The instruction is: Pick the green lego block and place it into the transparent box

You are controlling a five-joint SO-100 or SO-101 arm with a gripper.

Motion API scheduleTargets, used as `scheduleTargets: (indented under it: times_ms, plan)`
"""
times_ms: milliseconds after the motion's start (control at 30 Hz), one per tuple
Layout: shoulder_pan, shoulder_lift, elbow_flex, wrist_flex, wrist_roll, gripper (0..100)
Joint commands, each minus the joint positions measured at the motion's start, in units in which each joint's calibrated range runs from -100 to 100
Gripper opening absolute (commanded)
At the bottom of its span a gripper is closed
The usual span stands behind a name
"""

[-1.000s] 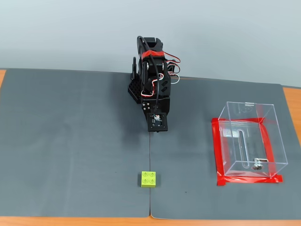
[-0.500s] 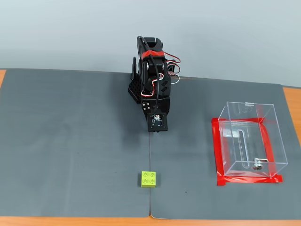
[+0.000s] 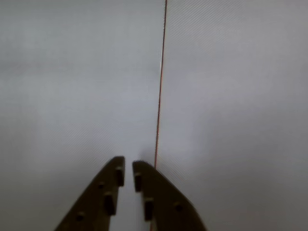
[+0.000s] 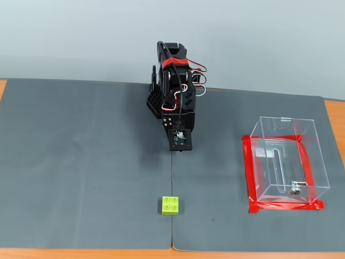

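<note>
The green lego block lies studs up on the grey mat near the front edge in the fixed view, on the mat seam. The transparent box stands at the right on red tape, open at the top and empty. My arm is folded at the back centre, far from both. In the wrist view my gripper shows its two dark fingers almost together with only a narrow slit between them and nothing held. Block and box are out of the wrist view.
A thin seam between two grey mats runs from the arm base to the front edge; it also shows in the wrist view. Orange table edge shows at the right and along the front.
</note>
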Motion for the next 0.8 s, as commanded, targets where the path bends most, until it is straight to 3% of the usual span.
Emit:
scheduleTargets:
  times_ms: [0, 767]
  plan:
    - [0.5, -0.3, -1.8, 0.1, 0.2, 2]
    - [-0.5, 5.6, -3.0, -3.4, 0.2, 2]
